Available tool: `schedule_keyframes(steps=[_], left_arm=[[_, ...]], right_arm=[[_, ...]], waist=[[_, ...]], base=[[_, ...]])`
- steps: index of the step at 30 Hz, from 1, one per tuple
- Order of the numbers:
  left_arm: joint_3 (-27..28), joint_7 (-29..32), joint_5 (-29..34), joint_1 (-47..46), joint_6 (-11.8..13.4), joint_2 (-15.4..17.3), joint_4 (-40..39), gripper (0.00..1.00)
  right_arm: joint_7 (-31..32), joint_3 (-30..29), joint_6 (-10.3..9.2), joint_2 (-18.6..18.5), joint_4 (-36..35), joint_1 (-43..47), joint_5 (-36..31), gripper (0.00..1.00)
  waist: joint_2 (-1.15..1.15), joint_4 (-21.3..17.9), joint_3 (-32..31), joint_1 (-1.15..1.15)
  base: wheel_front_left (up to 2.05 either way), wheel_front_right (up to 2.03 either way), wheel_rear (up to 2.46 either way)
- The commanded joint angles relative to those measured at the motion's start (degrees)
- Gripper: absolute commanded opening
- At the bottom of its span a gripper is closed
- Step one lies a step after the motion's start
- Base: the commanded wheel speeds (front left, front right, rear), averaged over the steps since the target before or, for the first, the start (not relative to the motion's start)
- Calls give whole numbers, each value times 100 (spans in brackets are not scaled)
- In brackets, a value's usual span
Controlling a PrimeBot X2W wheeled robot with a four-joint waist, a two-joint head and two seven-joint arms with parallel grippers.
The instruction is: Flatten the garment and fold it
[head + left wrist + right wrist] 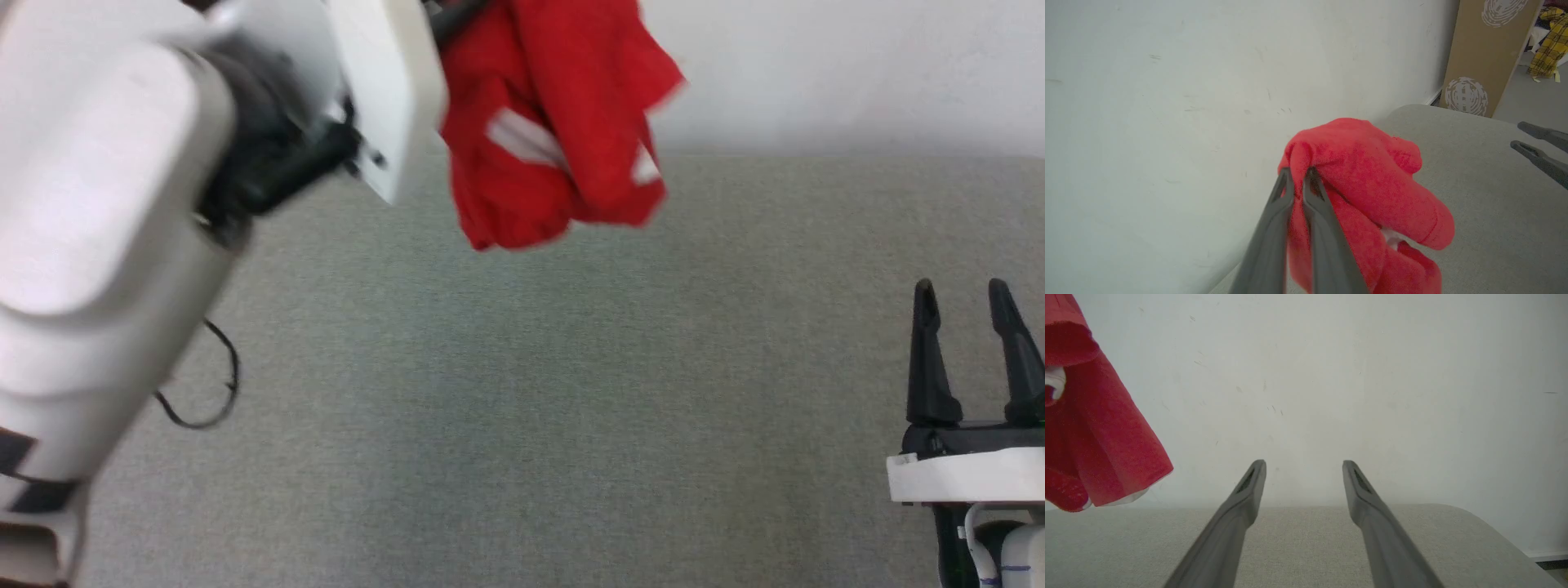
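Task overall: I judge this an early stage, with nothing flattened and nothing folded.
Done: the pick-up only. The garment (555, 131) is off the desk (522, 425) and held at a single point.
Outstanding: laying it down, spreading it flat, smoothing it, then every fold. In my judgement a second hold from the free arm will be needed to open it out.
Wall (857, 73): plain white, rising behind the far edge of the desk.
Desk: grey cloth-covered top. No part of the garment rests on it as far as I can see.
Left arm (106, 245): raised across the upper left of the head view, blurred.
Garment: red shorts with white trim, hanging bunched in the air over the far part of the desk, near the wall. The right wrist view shows its lower edge clear of the surface. I cannot tell legs from waistband, and no lettering is readable.
Right gripper (961, 290): low at the near right of the desk, well apart from the garment, jaws spread wide and holding nothing.
Left gripper (1298, 174): jaws pressed together on a fold at the top of the garment, carrying all of it.
Cable (204, 384): thin dark loop beside the left arm, apart from the garment.
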Motion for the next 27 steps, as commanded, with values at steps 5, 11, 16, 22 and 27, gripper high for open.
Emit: schedule_keyframes(steps=[5, 11, 16, 22, 27], left_arm=[[-413, -328, 95, 806, 257, -434, -261, 0], [-979, -1154, 521, 1837, 513, -864, -45, 0], [-1410, -1632, 598, 2714, 736, -1324, 739, 0], [-1627, -1943, 487, 3124, 718, -1837, 1480, 28], [-1415, -2433, 402, 3097, 680, -1982, 1416, 100]], right_arm=[[-28, -123, -11, -3, -95, -62, 38, 100], [-28, -115, -11, -3, -124, -69, 48, 100], [-28, -48, -11, -3, -122, -86, 58, 100], [-28, -22, -11, -3, -84, -61, 33, 100], [-28, -14, -11, -3, -19, -1, -11, 100]], waist=[[0, -391, 212, 0], [0, -608, 368, 0], [0, -733, 455, 0], [0, -728, 438, 0], [0, -615, 250, 0]], base=[[0, 0, 0], [0, 0, 0], [0, 0, 0], [0, 0, 0], [0, 0, 0]])
